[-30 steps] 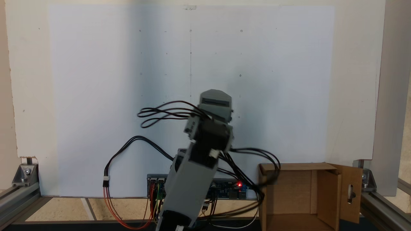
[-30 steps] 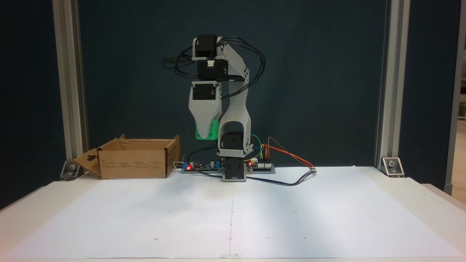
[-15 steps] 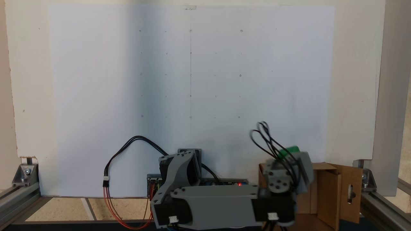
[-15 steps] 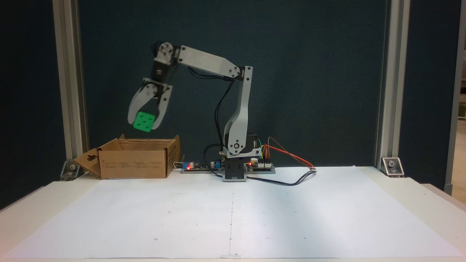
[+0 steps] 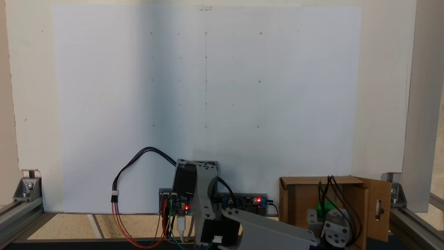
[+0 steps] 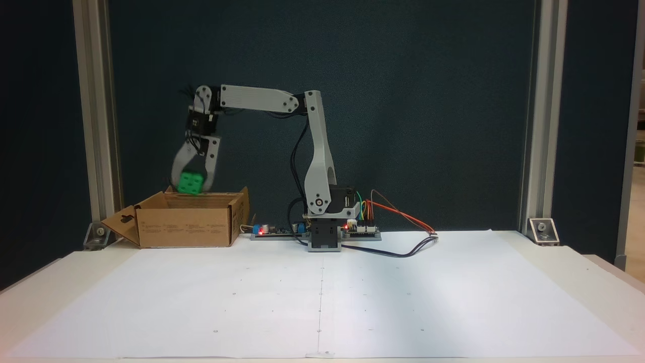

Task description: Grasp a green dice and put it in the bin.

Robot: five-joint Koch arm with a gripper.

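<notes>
— How far along was the job?

— The grab looked done: the gripper (image 6: pixel 190 187) held the green dice (image 6: pixel 190 182) clamped between its fingers (image 6: pixel 210 166), poised just above the rim of the bin (image 6: pixel 184 226) on the tabletop (image 6: pixel 322 297). Only the release remained.

— Anything unclear?

— In a fixed view, cables and the wrist hid most of the dice (image 5: pixel 324 206); the bin's floor below the fingers couldn't be seen.

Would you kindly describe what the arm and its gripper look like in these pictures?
The arm has light grey printed links joined by black servo blocks, with black cables looping along it. The gripper has two curved, tapering grey fingers. Red, orange, yellow and green wires leave the black base, where small red lights glow.
</notes>
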